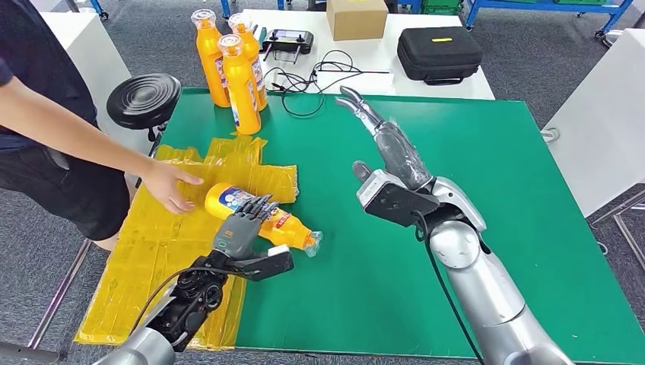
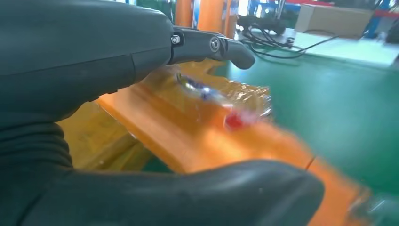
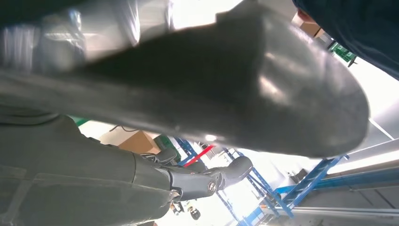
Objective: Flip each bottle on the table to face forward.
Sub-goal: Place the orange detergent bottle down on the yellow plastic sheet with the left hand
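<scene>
One lying bottle (image 1: pixel 262 217) gripped by left robot hand (image 1: pixel 242 228); right robot hand (image 1: pixel 380 133) raised, fingers spread, holding nothing.

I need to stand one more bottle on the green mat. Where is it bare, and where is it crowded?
Bare: the green mat right of the raised right hand, and the front strip below the lying bottle. Crowded: the left side, with the yellow plastic sheet, the left hand over that bottle, a person's hand, and three standing bottles at the far-left corner.
</scene>
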{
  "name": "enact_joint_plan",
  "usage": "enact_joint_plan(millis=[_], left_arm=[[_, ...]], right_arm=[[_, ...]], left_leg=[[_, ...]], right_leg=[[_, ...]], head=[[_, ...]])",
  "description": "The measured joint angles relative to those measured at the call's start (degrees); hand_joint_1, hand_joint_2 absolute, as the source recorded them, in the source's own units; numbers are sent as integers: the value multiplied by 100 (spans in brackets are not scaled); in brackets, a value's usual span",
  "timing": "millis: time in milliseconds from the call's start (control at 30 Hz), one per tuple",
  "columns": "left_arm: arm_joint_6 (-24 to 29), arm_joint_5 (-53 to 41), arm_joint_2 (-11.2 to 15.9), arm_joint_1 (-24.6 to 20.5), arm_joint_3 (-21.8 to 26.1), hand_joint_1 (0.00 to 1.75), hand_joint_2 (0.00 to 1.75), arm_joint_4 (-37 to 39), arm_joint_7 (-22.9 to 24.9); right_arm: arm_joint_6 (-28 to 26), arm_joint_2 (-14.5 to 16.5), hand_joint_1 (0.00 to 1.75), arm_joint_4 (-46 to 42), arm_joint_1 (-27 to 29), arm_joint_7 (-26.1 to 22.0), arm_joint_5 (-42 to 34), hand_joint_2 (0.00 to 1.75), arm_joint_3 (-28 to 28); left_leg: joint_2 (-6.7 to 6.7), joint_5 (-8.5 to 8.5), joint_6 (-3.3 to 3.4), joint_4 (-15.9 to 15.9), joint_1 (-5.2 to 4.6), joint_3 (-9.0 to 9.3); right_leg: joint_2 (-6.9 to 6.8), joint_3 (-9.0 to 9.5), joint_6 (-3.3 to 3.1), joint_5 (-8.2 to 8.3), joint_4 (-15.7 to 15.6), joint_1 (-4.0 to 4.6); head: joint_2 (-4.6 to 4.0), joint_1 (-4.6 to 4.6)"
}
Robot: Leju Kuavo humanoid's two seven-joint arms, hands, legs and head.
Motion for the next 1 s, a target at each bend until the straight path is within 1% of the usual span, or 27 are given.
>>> enact_joint_plan(millis=[100, 133, 267, 300, 367, 433, 467, 600, 700, 833, 1000], left_arm=[[-375, 1154, 27, 7, 427, 0, 0, -152, -839], [-527, 1512, 42, 10, 574, 0, 0, -254, -1027], [-1089, 2863, 109, 80, 1052, 0, 0, -904, -1489], [-1280, 3302, 129, 138, 1142, 0, 0, -1158, -1594], [-1750, 4577, 196, 323, 1301, 0, 0, -2054, -1667], [-2036, 5603, 269, 476, 1404, 0, 0, -3033, -1593], [-2096, 5851, 302, 538, 1445, 0, 0, -3449, -1552], [-2200, 6247, 394, 797, 1581, 0, 0, -4898, -1487], [-2212, 6303, 441, 937, 1642, 0, 0, -5571, -1521], [-2213, 6336, 488, 1060, 1696, 0, 0, -5999, -1612], [-2228, 6325, 540, 1199, 1702, 0, 0, -6283, -1532]], right_arm=[[-15, 6, 0, 59, -13, -4, 1, 0, 28], [-22, 7, 0, 73, -14, -4, 1, 0, 35], [-106, 14, 0, 111, -10, -18, -5, 0, 42], [-157, 17, 0, 117, -5, -37, -9, 0, 41], [-348, 19, 0, 123, 39, -132, -16, 0, 33], [-544, 16, 0, 122, 122, -231, -16, 0, 22], [-613, 15, 0, 120, 172, -265, -11, 0, 17], [-792, 11, 0, 91, 377, -356, 1, 0, -19], [-829, 10, 0, 74, 454, -387, 0, 0, -52], [-894, 15, 0, 69, 491, -465, 5, 0, -72], [-1081, 101, 0, 70, 537, -641, 58, 0, -80]], left_leg=[[0, 2, -1, 0, 1, 0], [0, 2, -1, 0, 1, 0], [0, 2, -1, 0, 1, -3], [3, 2, -1, 0, 1, -5], [10, 1, -2, 1, 1, -8], [9, 1, -2, 1, 1, -10], [5, 0, -2, 1, 1, -10], [-4, -1, -2, 0, 1, -14], [-2, 0, -2, -1, 1, -12], [-4, 2, -2, -1, 1, -9], [-3, 3, -2, 0, 1, -7]], right_leg=[[0, -2, 0, 0, 2, 1], [0, -2, 0, 0, 2, 1], [0, -4, 0, 0, 4, 1], [1, -6, 0, 0, 5, 1], [3, -11, 0, 0, 5, 1], [2, -13, 0, 0, 4, 0], [1, -13, 0, -1, 3, 0], [-1, -13, -2, -3, 2, 0], [-1, -12, -2, -3, 1, 0], [-1, -8, -2, -2, 1, 0], [-1, -7, -1, -1, 2, 1]], head=[[0, 0], [0, 0], [0, 0], [0, 0], [0, 1], [0, 0], [0, 1], [0, -1], [0, 1], [0, 1], [1, 0]])
